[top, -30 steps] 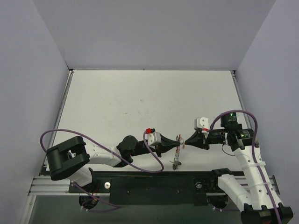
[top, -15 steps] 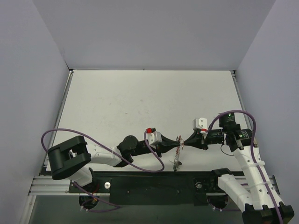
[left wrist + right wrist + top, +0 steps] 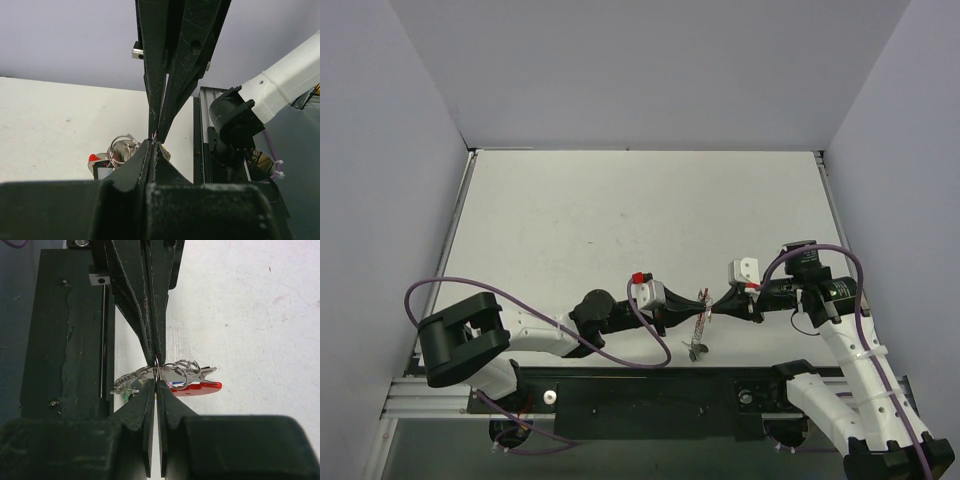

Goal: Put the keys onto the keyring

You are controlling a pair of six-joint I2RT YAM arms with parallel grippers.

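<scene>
grippers meet tip to tip by the near edge of the table [image 3: 620, 220]. the left gripper [image 3: 152, 147] is pressed together on the keyring [image 3: 176, 369]; the right gripper [image 3: 156, 385] pinches the same ring, where a red-headed key [image 3: 199, 386] and the chain [image 3: 131, 381] hang.

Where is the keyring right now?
In the top view the keyring hangs by the table's near edge, about centre, pinched between the tips of the left hand and right hand.
</scene>
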